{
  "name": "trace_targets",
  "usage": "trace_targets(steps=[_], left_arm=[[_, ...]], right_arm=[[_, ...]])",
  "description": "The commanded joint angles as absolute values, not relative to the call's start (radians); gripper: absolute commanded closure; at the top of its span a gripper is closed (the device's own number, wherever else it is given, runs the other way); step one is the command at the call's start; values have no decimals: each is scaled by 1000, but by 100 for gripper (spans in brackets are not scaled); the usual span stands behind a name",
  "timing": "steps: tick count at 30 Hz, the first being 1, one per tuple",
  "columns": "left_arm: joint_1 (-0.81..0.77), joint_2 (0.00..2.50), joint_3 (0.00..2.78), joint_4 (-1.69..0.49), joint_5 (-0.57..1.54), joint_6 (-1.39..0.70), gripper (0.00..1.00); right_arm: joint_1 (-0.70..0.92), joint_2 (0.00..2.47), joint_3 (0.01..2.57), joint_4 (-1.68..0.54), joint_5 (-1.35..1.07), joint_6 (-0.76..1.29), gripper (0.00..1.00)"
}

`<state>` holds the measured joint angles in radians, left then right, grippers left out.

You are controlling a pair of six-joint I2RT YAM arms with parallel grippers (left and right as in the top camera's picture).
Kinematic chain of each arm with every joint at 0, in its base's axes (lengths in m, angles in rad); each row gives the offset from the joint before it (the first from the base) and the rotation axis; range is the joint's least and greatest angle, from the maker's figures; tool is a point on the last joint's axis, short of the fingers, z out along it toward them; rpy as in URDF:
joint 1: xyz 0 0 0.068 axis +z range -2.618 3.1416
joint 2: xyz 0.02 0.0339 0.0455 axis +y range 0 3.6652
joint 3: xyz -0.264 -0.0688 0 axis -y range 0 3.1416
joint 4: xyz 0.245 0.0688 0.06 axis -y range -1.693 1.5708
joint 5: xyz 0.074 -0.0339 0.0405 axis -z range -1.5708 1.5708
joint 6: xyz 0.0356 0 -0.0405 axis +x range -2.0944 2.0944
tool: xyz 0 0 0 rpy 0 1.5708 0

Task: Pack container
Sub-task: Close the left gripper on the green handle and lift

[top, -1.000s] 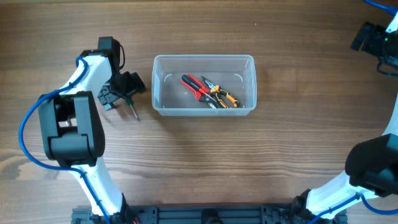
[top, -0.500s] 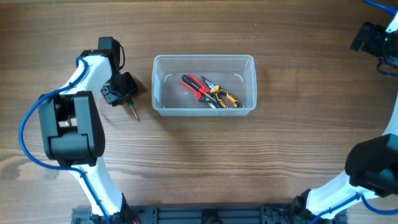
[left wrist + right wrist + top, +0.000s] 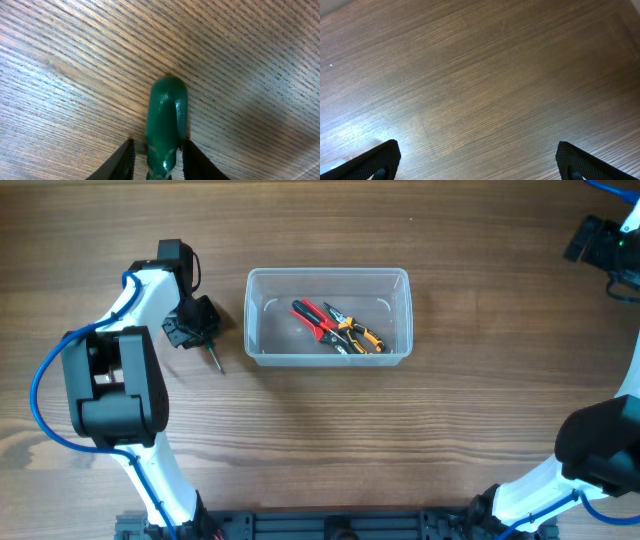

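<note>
- My left gripper [image 3: 193, 323] is down at the brown wood-grain table [image 3: 320, 440], over a screwdriver with a rounded dark-green plastic handle [image 3: 167, 115].
- In the left wrist view the green handle lies between my two black fingers [image 3: 125, 160], its butt end pointing away from the wrist.
- The finger on the right of that view looks to be against the handle. On the other side a sliver of wood shows between finger and handle, so I cannot tell whether the grip is firm.
- From overhead, the screwdriver's thin shaft sticks out from under the left gripper, lying flat on the wood.
- The container, a clear rectangular plastic tub with rounded corners and a thick rim [image 3: 328, 273], stands near my left gripper on its inboard side, apart from it.
- Inside the tub lie red-handled pliers [image 3: 310, 318] and orange-and-black-handled pliers [image 3: 358, 336], close together.
- My right gripper [image 3: 477, 162] is well apart from the tub, its fingers spread wide over bare wood.
</note>
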<state>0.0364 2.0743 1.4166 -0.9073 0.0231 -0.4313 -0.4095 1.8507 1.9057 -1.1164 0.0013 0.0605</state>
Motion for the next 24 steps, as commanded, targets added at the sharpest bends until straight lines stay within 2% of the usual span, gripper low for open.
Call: trace_targets(steps=[1,8,14,24], left_arm=[[37,2092,1411,-905,17,-426,71],[37,2092,1411,-905,17,-424,72],[37,2092,1411,-909,17,-422,79],[37,2092,1411,-909,17,-422,84]], right_arm=[[-413,1866,1905,-1110,12,79,0],[-413,1866,1905,-1110,12,79,0],[-413,1866,1905,-1110,11,79,0],[-413,1866,1905,-1110,11,79,0]])
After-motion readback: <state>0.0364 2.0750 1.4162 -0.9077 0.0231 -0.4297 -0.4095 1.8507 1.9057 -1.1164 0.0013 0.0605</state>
